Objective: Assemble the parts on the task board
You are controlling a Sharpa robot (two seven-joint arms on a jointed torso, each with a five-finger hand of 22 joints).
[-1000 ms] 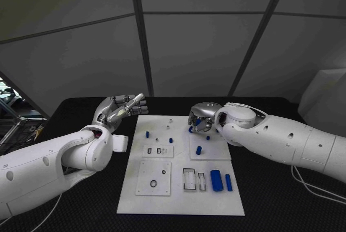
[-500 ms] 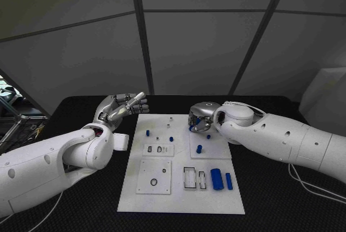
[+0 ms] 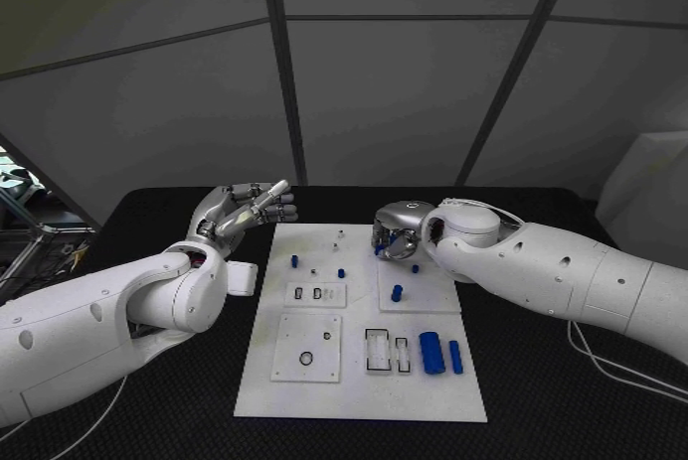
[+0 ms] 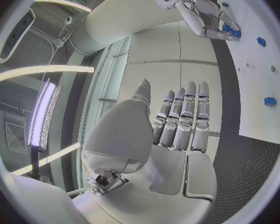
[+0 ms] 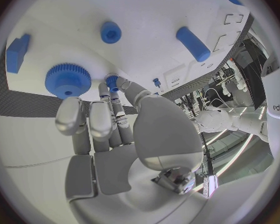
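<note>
Blue gear lies just beyond the right robot hand, which pinches a small blue part.

One task board, two robot hands.

The left hand is held raised, palm sideways, fingers straight and close together, nothing in it. The right hand is turned down, a small blue part pinched at its fingertips.

This looks like a robot test lab: a black bench stands in a booth of plain grey wall panels, with long ceiling lamps above.
</note>
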